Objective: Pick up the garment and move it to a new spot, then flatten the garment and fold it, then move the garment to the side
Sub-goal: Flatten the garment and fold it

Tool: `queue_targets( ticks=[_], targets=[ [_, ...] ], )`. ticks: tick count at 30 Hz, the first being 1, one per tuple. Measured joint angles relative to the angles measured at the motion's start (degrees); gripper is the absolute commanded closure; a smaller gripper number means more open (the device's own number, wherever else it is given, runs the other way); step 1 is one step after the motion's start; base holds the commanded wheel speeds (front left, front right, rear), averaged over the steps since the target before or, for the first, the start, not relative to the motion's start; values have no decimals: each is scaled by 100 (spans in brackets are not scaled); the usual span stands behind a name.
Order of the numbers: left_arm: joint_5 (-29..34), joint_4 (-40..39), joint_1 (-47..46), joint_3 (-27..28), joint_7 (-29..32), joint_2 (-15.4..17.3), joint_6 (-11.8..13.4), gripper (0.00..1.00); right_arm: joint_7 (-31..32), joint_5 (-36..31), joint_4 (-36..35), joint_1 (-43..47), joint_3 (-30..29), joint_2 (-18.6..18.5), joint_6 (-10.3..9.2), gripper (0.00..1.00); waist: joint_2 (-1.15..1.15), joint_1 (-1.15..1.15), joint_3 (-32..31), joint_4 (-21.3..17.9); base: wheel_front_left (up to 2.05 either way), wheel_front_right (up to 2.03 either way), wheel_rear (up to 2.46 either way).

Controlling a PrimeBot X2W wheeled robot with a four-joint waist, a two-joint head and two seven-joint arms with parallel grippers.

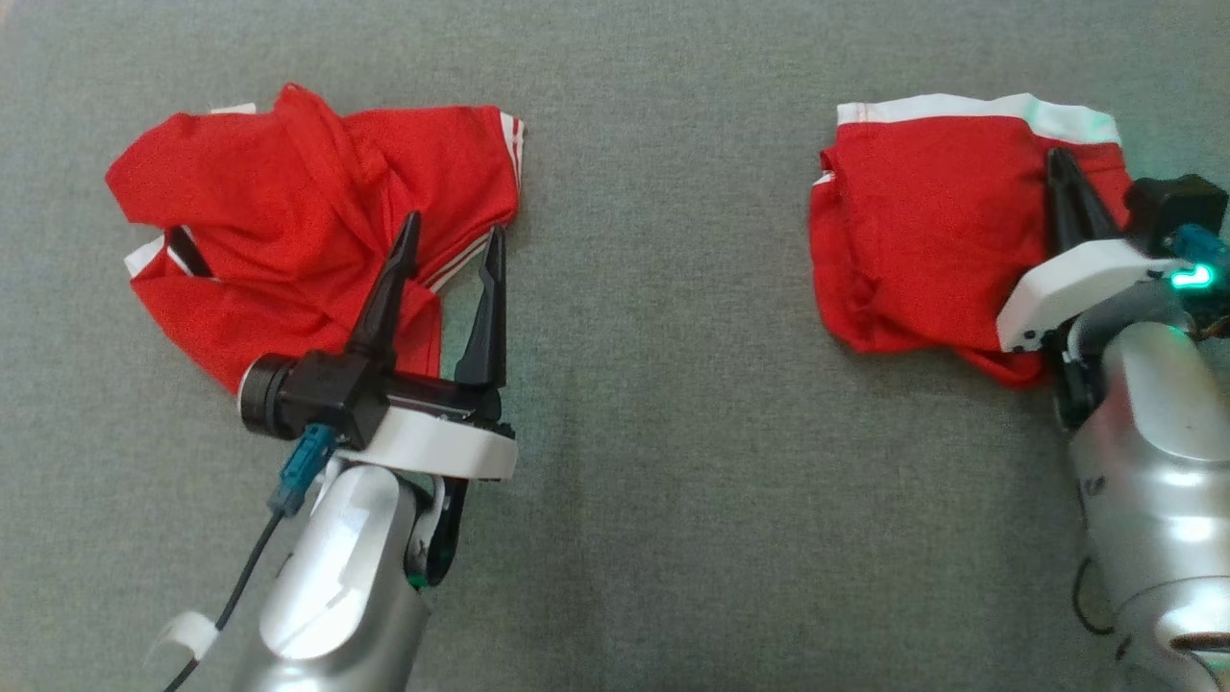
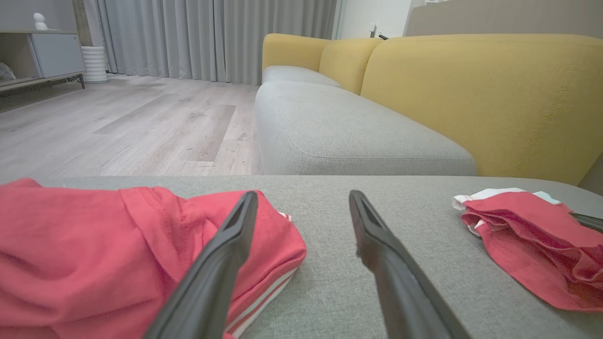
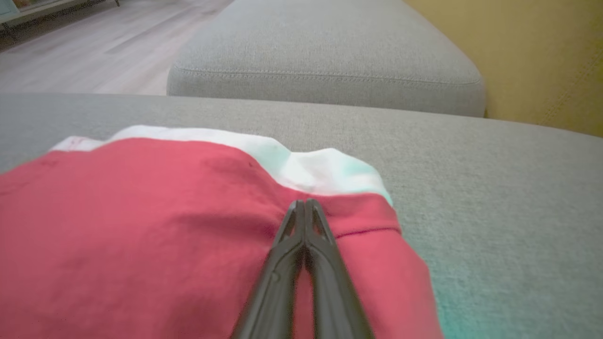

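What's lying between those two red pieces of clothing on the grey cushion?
Nothing: in the head view, only bare grey cushion separates the crumpled red garment from the folded red garment.

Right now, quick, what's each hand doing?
Left hand: open, empty, over the crumpled red garment.
Right hand: closed, tips on the folded red garment; grip unclear.

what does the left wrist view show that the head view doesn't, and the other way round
Left wrist, not head: the yellow sofa back, wood floor and grey curtains.
Head, not left wrist: the silver left forearm and silver right forearm.
Both: the open left gripper, the crumpled red garment, the folded red garment and the grey cushion they lie on.
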Motion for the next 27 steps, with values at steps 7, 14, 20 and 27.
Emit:
queue_targets(
  ticks=[7, 14, 20, 27],
  targets=[
    [-4, 82, 21, 20, 0, -1, 16, 0, -276, 16, -102, -16, 366, 364, 0, 100, 0, -1, -304, -79, 0, 0, 0],
    [-60, 81, 65, -7, 0, -1, 18, 0, -286, 539, -42, 58, 1454, 416, 0, 100, 0, -1, -433, -140, 0, 0, 0],
    [-97, 96, 64, -18, 0, -1, 23, 0, -174, 1015, 530, 126, 1758, 442, 0, 100, 0, -1, -455, -104, 0, 0, 0],
    [-98, 112, 129, 67, 0, -1, 67, 0, -274, 1239, 175, 192, 1435, 443, 0, 100, 0, -1, -675, -212, 0, 0, 0]
  ],
)
